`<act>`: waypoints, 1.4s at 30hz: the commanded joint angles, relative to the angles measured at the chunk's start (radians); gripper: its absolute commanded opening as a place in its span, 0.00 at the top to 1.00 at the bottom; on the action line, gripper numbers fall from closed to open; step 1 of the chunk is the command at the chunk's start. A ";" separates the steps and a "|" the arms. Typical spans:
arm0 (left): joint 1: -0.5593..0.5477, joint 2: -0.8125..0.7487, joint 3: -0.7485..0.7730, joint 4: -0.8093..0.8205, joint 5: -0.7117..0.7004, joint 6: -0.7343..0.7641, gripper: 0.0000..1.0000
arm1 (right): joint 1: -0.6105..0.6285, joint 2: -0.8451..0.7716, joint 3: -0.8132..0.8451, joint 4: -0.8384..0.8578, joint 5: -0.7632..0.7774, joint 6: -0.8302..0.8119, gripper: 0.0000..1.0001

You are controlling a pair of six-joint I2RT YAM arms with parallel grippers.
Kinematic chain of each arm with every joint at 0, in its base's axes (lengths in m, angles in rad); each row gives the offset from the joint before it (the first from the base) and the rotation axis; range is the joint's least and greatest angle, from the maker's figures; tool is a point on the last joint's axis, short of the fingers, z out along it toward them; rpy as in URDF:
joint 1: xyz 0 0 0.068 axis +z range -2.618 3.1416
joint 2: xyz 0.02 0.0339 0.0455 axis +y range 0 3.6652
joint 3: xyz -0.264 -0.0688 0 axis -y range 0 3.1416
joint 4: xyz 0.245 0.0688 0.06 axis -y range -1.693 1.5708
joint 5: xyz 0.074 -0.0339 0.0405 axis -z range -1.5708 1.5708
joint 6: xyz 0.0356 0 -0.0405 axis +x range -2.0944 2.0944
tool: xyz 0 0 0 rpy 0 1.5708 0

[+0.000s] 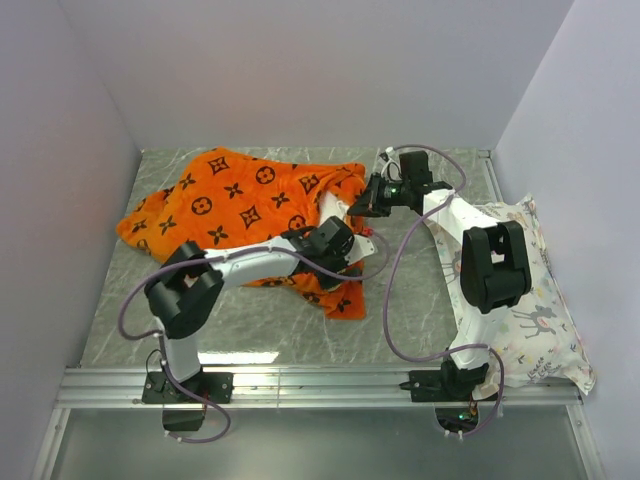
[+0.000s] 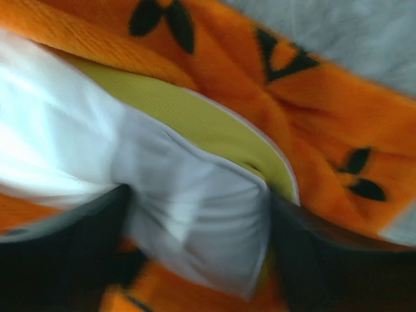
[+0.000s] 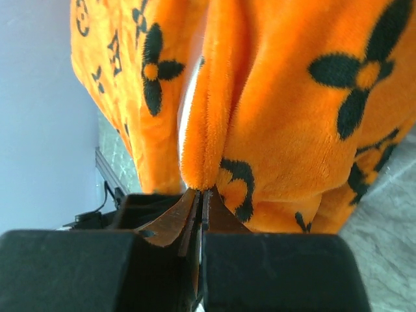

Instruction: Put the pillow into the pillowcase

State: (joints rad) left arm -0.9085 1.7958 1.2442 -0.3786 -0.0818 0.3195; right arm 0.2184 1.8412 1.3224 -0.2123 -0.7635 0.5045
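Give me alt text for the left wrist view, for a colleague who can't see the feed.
A corner of the white, yellow-edged pillow sits between the wide-spread dark fingers of the left gripper. The orange pillowcase with black marks lies around it, and the picture is blurred.

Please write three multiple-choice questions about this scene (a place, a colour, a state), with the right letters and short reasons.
1. Where does the deer-printed pillow lie? A) far right B) far left C) centre
2. What colour is the band on the edge of the plain pillow? A) blue B) yellow C) black
3. How is the right claw? A) wide open B) shut on the pillowcase C) shut on the plain pillow
1 A: the top view shows it at the far right. 2 B: the left wrist view shows a yellow strip. 3 B: orange fabric is pinched in it.
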 commanded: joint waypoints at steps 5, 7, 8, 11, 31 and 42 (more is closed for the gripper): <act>0.227 0.071 0.182 -0.169 0.433 -0.106 1.00 | -0.001 -0.060 0.058 -0.102 0.093 -0.102 0.86; 0.313 0.053 0.207 -0.184 0.590 -0.126 0.99 | -0.013 -0.068 0.041 -0.133 0.134 -0.110 0.72; 0.335 0.053 0.216 -0.186 0.702 -0.151 1.00 | -0.019 -0.077 0.040 -0.148 0.151 -0.113 0.50; 0.399 0.074 0.244 -0.194 0.841 -0.195 0.99 | -0.039 -0.115 0.031 -0.225 0.199 -0.127 0.38; 0.482 0.094 0.156 0.018 1.087 -0.405 1.00 | 0.147 -0.074 -0.198 0.007 0.317 -0.049 0.44; 0.484 0.079 0.138 0.070 1.152 -0.448 1.00 | 0.168 0.015 -0.193 0.123 0.357 -0.003 0.51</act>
State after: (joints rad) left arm -0.4152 1.9152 1.3880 -0.3614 0.9249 -0.0742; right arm 0.3782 1.8530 1.1267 -0.1757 -0.4362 0.4801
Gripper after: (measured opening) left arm 0.060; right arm 0.487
